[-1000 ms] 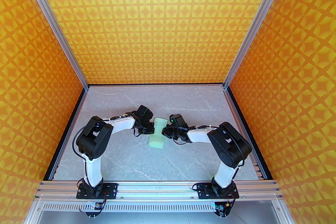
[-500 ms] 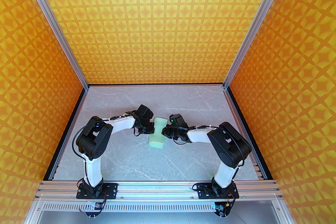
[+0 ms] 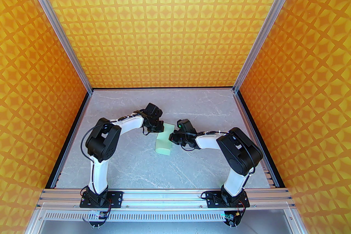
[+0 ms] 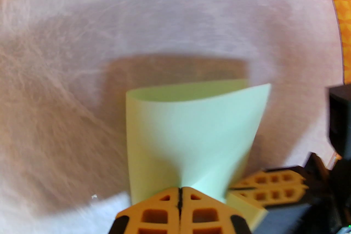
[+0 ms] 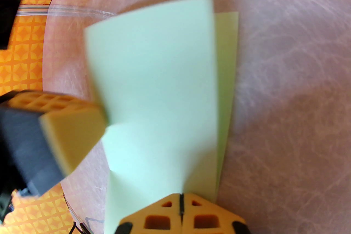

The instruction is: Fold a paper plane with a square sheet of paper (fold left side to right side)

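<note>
Your left claw (image 4: 180, 189) has just swung up and across, clenched and pressing down near the folded left side of the square sheet of paper (image 3: 164, 142), and it's sliding along to flatten the fold. Your right claw (image 5: 181, 196) stays clamped on the right edge, mid-desk (image 3: 137, 167). The fold is underway, I'd say, with no crease yet.

Bright, even light is filling my overhead view. My wrist views are blurring and bending at the edges; the paper (image 4: 192, 128) is casting a soft shadow.
</note>
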`<move>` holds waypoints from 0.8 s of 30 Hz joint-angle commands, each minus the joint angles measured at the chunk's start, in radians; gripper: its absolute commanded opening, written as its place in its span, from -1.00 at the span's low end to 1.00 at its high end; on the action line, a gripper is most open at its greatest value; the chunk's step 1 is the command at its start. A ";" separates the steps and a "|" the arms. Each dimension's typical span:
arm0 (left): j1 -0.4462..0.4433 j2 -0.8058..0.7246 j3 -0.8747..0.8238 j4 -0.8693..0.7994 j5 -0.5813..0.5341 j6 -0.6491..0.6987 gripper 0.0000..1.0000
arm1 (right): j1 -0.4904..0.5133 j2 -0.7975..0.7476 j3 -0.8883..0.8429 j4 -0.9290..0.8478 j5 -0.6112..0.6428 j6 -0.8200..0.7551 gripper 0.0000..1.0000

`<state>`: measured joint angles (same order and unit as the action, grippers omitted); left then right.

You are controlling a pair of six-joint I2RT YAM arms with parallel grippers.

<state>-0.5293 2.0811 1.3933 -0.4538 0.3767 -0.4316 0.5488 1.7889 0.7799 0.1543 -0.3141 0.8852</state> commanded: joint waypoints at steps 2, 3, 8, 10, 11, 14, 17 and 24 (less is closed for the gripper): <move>0.014 0.022 -0.003 -0.015 -0.006 0.028 -0.98 | 0.008 0.037 -0.027 -0.079 0.037 -0.011 -1.00; 0.017 0.024 -0.012 -0.013 -0.008 0.028 -0.98 | 0.008 0.038 -0.027 -0.079 0.036 -0.011 -1.00; 0.022 -0.003 -0.023 -0.008 -0.009 0.024 -0.98 | 0.008 0.037 -0.024 -0.079 0.037 -0.011 -1.00; 0.021 -0.021 -0.007 -0.010 -0.003 0.020 -0.98 | 0.008 0.036 -0.024 -0.079 0.037 -0.011 -1.00; 0.022 -0.027 0.004 -0.011 0.002 0.016 -0.97 | 0.008 0.035 -0.024 -0.080 0.036 -0.012 -1.00; 0.021 -0.035 0.042 -0.010 0.017 0.010 -0.96 | 0.008 0.038 -0.022 -0.081 0.037 -0.012 -1.00; 0.024 -0.009 0.082 -0.018 0.020 0.013 -0.95 | 0.009 0.038 -0.024 -0.080 0.037 -0.009 -1.00; 0.039 0.074 0.120 -0.035 0.021 0.028 -0.96 | 0.008 0.035 -0.025 -0.082 0.038 -0.012 -1.00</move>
<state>-0.5056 2.1040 1.5078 -0.4606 0.3893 -0.4225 0.5488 1.7889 0.7799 0.1547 -0.3138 0.8852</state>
